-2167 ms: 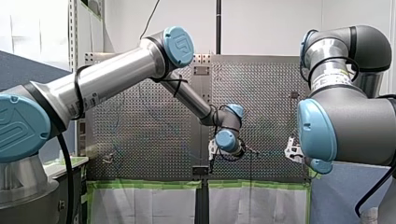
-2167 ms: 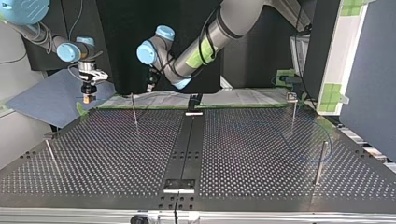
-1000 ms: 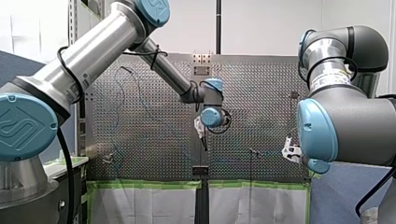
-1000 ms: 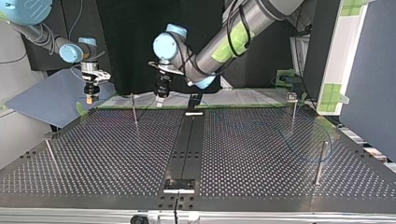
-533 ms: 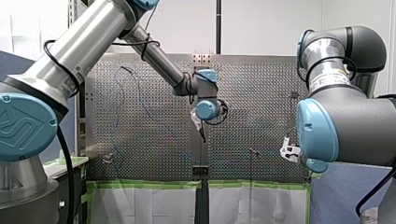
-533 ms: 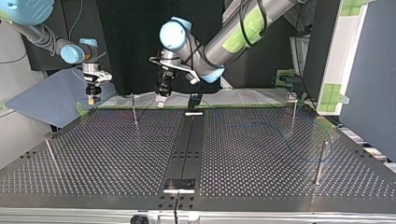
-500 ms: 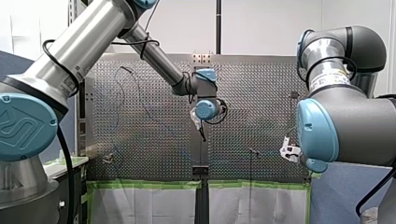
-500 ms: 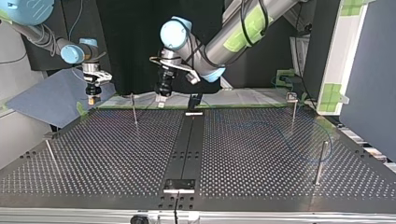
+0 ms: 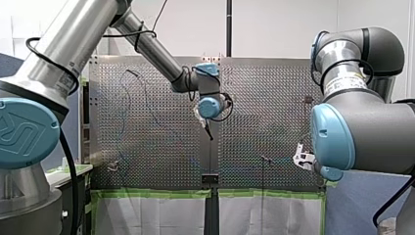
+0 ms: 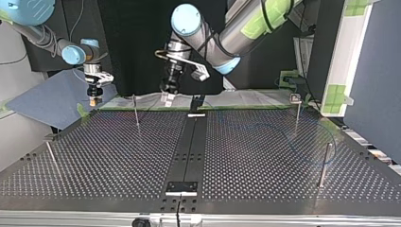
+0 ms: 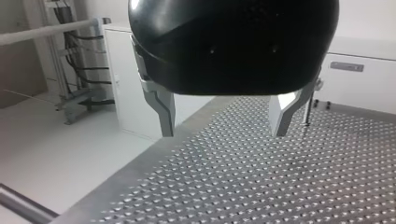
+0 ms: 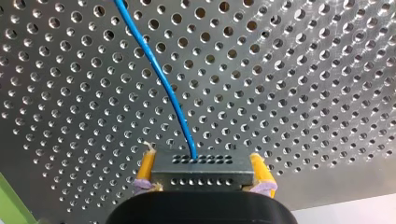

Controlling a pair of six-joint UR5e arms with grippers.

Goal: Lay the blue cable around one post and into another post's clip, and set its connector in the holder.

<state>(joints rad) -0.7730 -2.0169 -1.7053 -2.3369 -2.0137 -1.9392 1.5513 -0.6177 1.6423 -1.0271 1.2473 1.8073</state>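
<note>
Since 2.2 s ago, my left gripper point(image 10: 166, 98) has been lifted and carried further from my right gripper point(image 10: 94, 100), which has barely shifted. Closest to the right wrist camera, the connector point(image 12: 203, 170), a dark grey block with 2 rows of small holes, is pinched between the 2 yellow pads point(image 12: 146, 167); its lower part is hidden by the gripper's black body. The blue cable point(image 12: 161, 77) is seen leaving the connector's upper face and running ahead of the gripper, thin and smooth, until it is cut off at the frame's edge. Behind it the perforated table point(image 12: 303, 70) is shown as dull metal sheet with even round holes. My left gripper's 2 angular metal fingers point(image 11: 161, 109) are held spread, with nothing between them; their roots are covered by a glossy black housing point(image 11: 233, 42). Just past 1 finger a thin rod point(image 11: 307, 109) is partly seen. Between the 2 grippers 1 slim upright post point(image 10: 136, 111) is stood, and a black fixture point(image 10: 196, 101) is found just beside my left gripper, its shape hard to make out. Well beyond my left gripper, away from my right one, the cable is traced only faintly as a loop near 2 more posts point(image 10: 324, 163); whether either is encircled cannot be told.
</note>
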